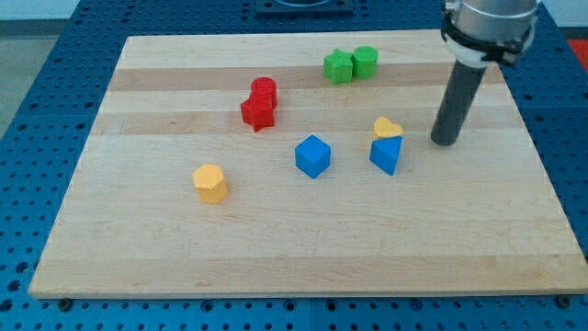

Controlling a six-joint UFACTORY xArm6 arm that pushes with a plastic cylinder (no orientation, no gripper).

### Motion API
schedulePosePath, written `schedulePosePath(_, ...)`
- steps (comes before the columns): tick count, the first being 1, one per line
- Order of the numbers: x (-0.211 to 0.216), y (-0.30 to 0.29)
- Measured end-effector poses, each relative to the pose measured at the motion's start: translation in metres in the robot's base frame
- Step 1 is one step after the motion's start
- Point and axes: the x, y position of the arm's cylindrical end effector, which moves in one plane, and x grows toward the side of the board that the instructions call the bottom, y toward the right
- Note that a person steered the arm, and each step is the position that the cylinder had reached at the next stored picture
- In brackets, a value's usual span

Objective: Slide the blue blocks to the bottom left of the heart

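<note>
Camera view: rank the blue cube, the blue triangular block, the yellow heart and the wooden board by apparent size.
1. wooden board
2. blue cube and blue triangular block: too alike to rank
3. yellow heart, partly hidden by the triangular block, so unsure

On our wooden counter [138,248] we see two green blocks [350,64] touching, two red blocks [260,103] touching, a blue cube [312,155], a blue triangle [387,154] touching a yellow heart [387,127], and a yellow hexagon [210,183].

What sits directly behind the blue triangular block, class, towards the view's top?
The yellow heart sits right behind the blue triangular block, apparently touching it. The heart's lower edge is covered by that block. My tip stands apart, to the view's right.
</note>
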Motion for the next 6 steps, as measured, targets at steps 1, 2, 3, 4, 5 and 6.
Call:
schedulePosePath(1, 0.016, -0.005)
schedulePosePath(2, 0.016, -0.025)
schedulePosePath(3, 0.016, -0.051)
schedulePosePath(4, 0.016, -0.077)
schedulePosePath(5, 0.016, -0.092)
schedulePosePath(6, 0.017, -0.092)
